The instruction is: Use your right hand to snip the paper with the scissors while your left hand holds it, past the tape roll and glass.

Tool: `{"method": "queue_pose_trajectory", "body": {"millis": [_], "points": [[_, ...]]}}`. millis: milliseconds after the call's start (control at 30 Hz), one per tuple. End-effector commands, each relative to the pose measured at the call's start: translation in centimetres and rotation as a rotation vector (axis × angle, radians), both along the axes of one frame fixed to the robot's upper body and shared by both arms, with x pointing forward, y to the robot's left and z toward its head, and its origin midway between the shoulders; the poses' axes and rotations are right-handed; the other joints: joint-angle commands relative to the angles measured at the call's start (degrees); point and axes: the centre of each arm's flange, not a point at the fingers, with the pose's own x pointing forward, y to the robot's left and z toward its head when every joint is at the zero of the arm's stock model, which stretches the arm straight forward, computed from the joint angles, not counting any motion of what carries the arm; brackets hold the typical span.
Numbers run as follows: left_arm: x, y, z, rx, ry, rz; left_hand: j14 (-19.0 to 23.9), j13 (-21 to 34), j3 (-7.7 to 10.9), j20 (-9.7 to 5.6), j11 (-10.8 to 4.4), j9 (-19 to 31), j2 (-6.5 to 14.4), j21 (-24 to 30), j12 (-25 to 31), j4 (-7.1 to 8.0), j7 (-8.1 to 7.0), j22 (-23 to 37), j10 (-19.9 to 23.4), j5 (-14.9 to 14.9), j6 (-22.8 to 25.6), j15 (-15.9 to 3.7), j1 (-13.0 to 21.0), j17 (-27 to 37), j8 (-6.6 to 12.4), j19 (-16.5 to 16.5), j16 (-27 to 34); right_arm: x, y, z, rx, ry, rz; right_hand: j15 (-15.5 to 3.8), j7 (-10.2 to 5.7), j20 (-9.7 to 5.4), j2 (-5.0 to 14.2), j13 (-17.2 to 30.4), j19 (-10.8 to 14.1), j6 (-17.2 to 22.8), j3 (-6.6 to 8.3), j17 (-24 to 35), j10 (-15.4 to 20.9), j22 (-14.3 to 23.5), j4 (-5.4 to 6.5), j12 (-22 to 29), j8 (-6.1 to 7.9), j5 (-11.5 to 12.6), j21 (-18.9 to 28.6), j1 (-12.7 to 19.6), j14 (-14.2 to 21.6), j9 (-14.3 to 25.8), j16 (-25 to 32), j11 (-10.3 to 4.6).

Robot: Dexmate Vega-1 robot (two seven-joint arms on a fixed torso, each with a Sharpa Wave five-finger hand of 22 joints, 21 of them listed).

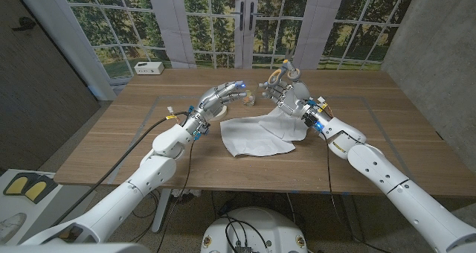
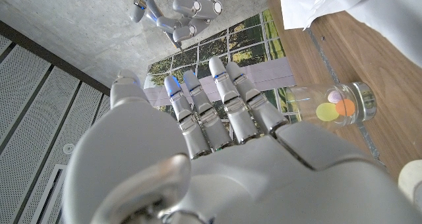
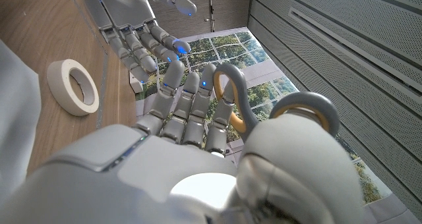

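A crumpled white paper (image 1: pixel 256 134) lies on the wooden table (image 1: pixel 111 141), and one corner of the paper (image 2: pixel 310 3) also shows in the left wrist view. My right hand (image 1: pixel 291 95) hovers over its far right edge and grips the scissors (image 1: pixel 280 74) by their grey and orange handles (image 3: pixel 231 95). My left hand (image 1: pixel 223 98) hangs above the table just past the paper's far left corner, fingers straight and holding nothing. A small glass (image 2: pixel 333 105) with coloured balls inside sits beyond its fingertips. The white tape roll (image 3: pixel 72 85) lies flat on the table beside the left hand (image 3: pixel 132 26).
A small white box (image 1: pixel 149 68) stands at the table's far left edge. Glass doors and windows run behind the table. Bare wood stretches to the left and right of the paper and along the near edge.
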Motion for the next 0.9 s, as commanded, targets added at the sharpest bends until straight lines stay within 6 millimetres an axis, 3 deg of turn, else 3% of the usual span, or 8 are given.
{"method": "queue_pose_trajectory", "body": {"millis": [33, 233, 433, 567, 900], "points": [[0.03, 0.19, -0.14, 0.001, 0.002, 0.005, 0.74, 0.16, -0.59, -0.43, -0.09, 0.02, 0.60, -0.19, -0.24, -0.11, -0.03, 0.13, 0.73, 0.32, 0.85, -6.68, 0.14, 0.30, -0.03, 0.12, -0.21, -0.26, 0.08, -0.07, -0.002, -0.007, -0.002, -4.99, -0.22, -0.01, -0.14, -1.27, -0.19, 0.92, -0.36, -0.20, 1.64, 0.17, 0.04, -0.45, 0.18, 0.23, -0.42, -0.55, 0.64, -0.09, -0.36, -0.78], [-0.03, 0.40, -0.40, -0.002, 0.007, 0.009, 0.80, 0.16, -0.69, -0.45, -0.10, 0.02, 0.65, -0.19, -0.26, -0.10, -0.03, 0.13, 0.83, 0.33, 0.99, -6.67, 0.18, 0.32, -0.04, 0.13, -0.22, -0.24, 0.21, 0.00, -0.017, -0.012, -0.012, -5.53, -0.82, -0.16, 0.35, -3.17, 0.22, 1.68, 0.18, -0.61, 4.50, 0.18, -0.55, -0.87, 1.70, 0.53, -0.74, 0.51, 2.08, 1.34, -0.08, -1.48], [0.02, 0.44, -0.59, -0.001, 0.009, 0.012, 0.84, 0.15, -0.78, -0.46, -0.10, 0.02, 0.69, -0.21, -0.29, -0.08, -0.04, 0.13, 0.89, 0.34, 1.07, -6.67, 0.21, 0.32, -0.06, 0.11, -0.24, -0.43, 0.06, 0.22, -0.050, -0.035, -0.043, -4.84, -0.43, -0.32, 0.25, -4.32, 0.38, 1.36, 0.20, -0.89, 3.76, 0.18, -0.76, -2.04, 2.50, 0.58, -0.98, 0.69, 1.33, 2.45, -0.58, -0.94], [0.07, 0.47, -0.63, -0.002, 0.010, 0.013, 0.82, 0.15, -0.85, -0.46, -0.10, 0.02, 0.67, -0.20, -0.31, -0.08, -0.03, 0.13, 0.92, 0.34, 1.14, -6.66, 0.22, 0.29, -0.07, 0.13, -0.28, -0.65, -0.06, 0.26, -0.056, -0.044, -0.048, -3.73, 0.55, 0.64, -0.58, -5.91, 0.23, 1.72, -0.57, -1.53, 3.50, 0.13, -0.30, -3.36, 1.74, 0.39, -1.50, -0.80, 0.49, 0.69, -1.53, -0.10], [0.15, 0.51, -0.64, 0.001, 0.012, 0.014, 0.84, 0.15, -0.97, -0.44, -0.10, 0.01, 0.71, -0.22, -0.36, -0.07, -0.05, 0.13, 0.98, 0.34, 1.18, -6.67, 0.28, 0.28, -0.12, 0.11, -0.32, -0.85, -0.45, -0.11, -0.051, -0.040, -0.051, -2.99, 1.13, 0.96, -0.33, -8.15, 0.18, -0.91, -0.50, -2.28, 1.76, 0.12, -0.27, -5.71, -0.55, 0.53, -2.27, -1.09, 0.01, -1.88, -2.39, 0.63]]}}
